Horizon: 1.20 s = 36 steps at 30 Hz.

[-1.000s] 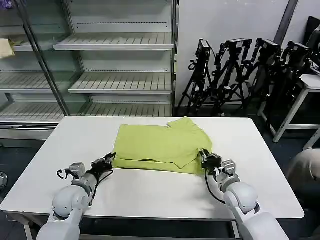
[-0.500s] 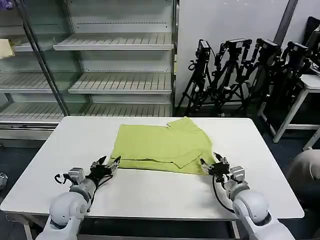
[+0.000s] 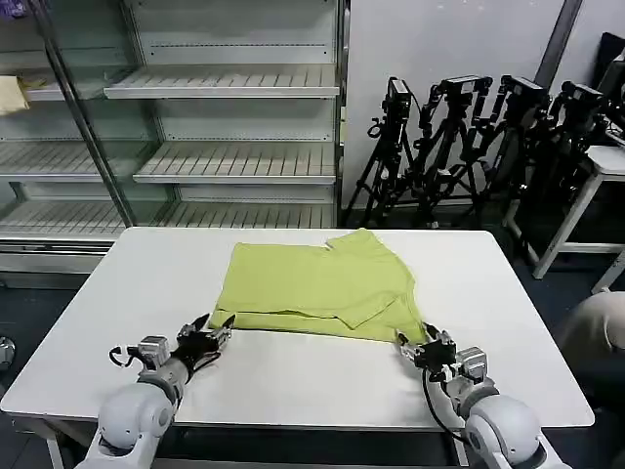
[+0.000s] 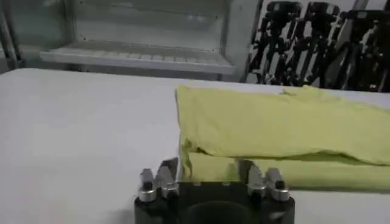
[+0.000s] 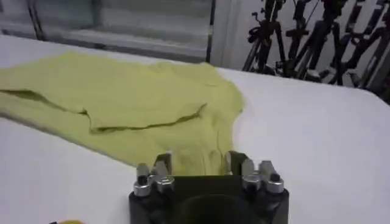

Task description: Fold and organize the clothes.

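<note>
From the head cam, the lime T-shirt (image 3: 317, 289) lies folded flat in the middle of the white counter (image 3: 293, 376), a sleeve flap lying across its right half. The left end effector (image 3: 209, 334) sits low at about 7 o'clock from the shirt, fingers spread apart, just off the near-left corner of the fabric and holding nothing. The right end effector (image 3: 422, 346) is at roughly 5 o'clock, also spread wide and empty, just beside the near-right corner. Left wrist cam: the left end effector (image 4: 209, 173) has its fingers parted right in front of the shirt's (image 4: 280, 131) doubled edge. Right wrist cam: same deal, the right end effector (image 5: 196, 165) is parted with the shirt's (image 5: 128, 106) edge just past the tips.
</note>
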Motion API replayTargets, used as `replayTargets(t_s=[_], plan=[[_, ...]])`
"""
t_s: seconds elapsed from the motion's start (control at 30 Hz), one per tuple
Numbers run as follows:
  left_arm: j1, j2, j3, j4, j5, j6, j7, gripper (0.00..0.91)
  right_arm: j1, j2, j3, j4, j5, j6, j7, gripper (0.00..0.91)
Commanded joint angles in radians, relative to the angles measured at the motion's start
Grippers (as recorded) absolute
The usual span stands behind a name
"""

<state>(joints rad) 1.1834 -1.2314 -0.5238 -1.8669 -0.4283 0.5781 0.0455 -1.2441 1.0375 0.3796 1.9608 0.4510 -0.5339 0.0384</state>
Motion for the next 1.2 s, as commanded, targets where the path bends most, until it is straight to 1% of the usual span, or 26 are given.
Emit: replayTargets(t_s=[0.03,0.27,0.37,0.47,0.5,0.67,0.8,0.9,1.07,1.2], plan=[[0.006,0.002,0.002,0.002,0.013,0.000,0.008,0.020,-0.026,-0.003,0.005,0.001,0.011,-0.020,0.002,0.000],[0.028,-0.016,0.004,-0.019,0.040,0.001,0.007,0.010,-0.045,-0.002,0.006,0.020,0.022,-0.019,-0.005,0.000],[0.063,-0.015,-0.002,-0.054,0.051,0.001,0.012,0.000,-0.078,-0.004,0.024,0.063,0.025,-0.020,-0.005,0.000],[0.117,-0.010,-0.018,-0.105,0.056,0.001,0.015,0.010,-0.137,-0.008,0.055,0.114,0.020,-0.020,-0.009,0.000],[0.148,-0.007,-0.029,-0.129,0.056,0.000,0.018,0.010,-0.162,-0.010,0.068,0.150,0.008,-0.019,-0.012,0.000],[0.272,0.001,-0.077,-0.228,0.062,0.000,0.038,0.010,-0.265,-0.008,0.095,0.225,-0.053,-0.002,-0.028,0.000],[0.373,0.002,-0.146,-0.291,0.061,-0.001,0.061,0.010,-0.352,0.004,0.109,0.287,-0.101,0.009,-0.036,0.000],[0.423,0.003,-0.186,-0.320,0.061,-0.002,0.074,0.010,-0.397,0.011,0.125,0.330,-0.112,0.008,-0.034,0.000],[0.463,-0.002,-0.225,-0.339,0.060,-0.002,0.086,0.010,-0.461,0.010,0.156,0.388,-0.119,0.005,-0.023,0.000],[0.503,-0.004,-0.248,-0.364,0.060,-0.002,0.095,0.010,-0.528,0.013,0.180,0.454,-0.130,-0.006,0.002,0.000]])
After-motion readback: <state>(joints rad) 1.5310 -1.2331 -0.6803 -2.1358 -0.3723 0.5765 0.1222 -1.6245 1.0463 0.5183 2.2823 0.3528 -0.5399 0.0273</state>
